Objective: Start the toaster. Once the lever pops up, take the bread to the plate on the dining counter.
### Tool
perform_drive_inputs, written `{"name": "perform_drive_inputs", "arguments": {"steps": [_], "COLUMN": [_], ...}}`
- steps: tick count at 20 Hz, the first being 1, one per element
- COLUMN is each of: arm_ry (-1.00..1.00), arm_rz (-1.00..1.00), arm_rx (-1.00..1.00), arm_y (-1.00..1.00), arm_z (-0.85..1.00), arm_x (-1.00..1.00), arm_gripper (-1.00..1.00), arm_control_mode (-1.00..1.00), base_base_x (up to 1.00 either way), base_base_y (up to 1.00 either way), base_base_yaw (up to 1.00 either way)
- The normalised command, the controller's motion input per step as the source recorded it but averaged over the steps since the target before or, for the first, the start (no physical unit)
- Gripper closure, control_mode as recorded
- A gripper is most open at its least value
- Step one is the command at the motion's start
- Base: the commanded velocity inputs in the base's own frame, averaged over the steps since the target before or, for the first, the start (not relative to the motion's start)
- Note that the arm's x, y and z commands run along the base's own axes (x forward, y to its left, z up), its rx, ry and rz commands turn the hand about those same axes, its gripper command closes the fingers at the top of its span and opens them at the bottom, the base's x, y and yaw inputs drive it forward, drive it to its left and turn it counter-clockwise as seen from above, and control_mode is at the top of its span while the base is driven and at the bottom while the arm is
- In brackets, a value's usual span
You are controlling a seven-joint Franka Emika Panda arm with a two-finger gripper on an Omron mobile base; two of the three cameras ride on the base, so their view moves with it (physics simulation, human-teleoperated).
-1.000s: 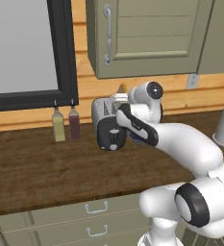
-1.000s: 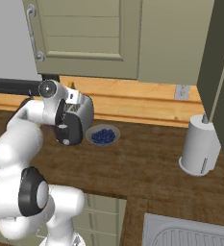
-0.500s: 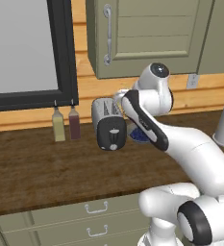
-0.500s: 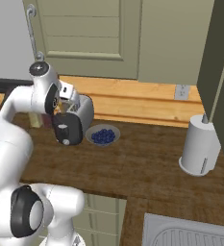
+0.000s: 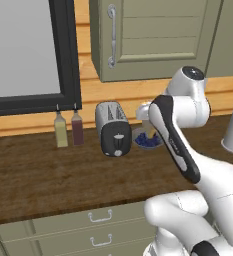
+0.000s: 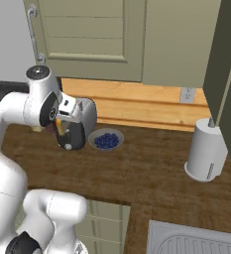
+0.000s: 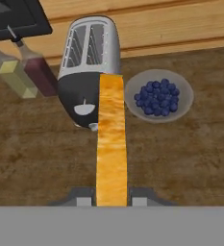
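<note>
The silver toaster (image 5: 113,127) (image 6: 82,128) (image 7: 89,57) stands on the wooden worktop, both slots open to the hand view. Its black end panel carries the small whitish lever (image 7: 93,127), partly behind the bread. My gripper (image 7: 111,202) hangs above the toaster's right side, shut on the bread (image 7: 111,144), which I see edge-on as a golden-brown strip. In the right base view the hand (image 6: 70,111) sits just over the toaster's front. The plate and the dining counter are out of view.
A grey bowl of blueberries (image 7: 159,96) (image 6: 105,140) (image 5: 147,139) sits right of the toaster. Two small bottles (image 5: 69,129) (image 7: 22,69) stand to its left under the black window frame. A paper towel roll (image 6: 206,154) and a sink corner (image 6: 196,243) lie right.
The hand has moved from the toaster's top slots to above and right of the toaster, carrying the bread slice with it. The upper arm has swung upright.
</note>
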Motion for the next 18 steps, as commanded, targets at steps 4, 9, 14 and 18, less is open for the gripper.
{"name": "perform_drive_inputs", "arguments": {"steps": [4,9,14,18], "arm_ry": [0.0,0.0,0.0,0.0], "arm_rz": [0.0,0.0,0.0,0.0], "arm_rx": [0.01,0.0,0.0,0.0], "arm_y": [-0.48,-0.48,-0.09,0.0], "arm_z": [-0.04,-0.19,0.1,0.01], "arm_x": [-1.0,-0.92,-0.62,-0.06], "arm_gripper": [1.0,1.0,1.0,1.0], "arm_control_mode": [-1.0,-1.0,-1.0,-1.0], "base_base_x": [0.0,0.0,0.0,0.0], "base_base_y": [0.0,0.0,0.0,0.0], "base_base_yaw": [0.0,0.0,0.0,0.0]}}
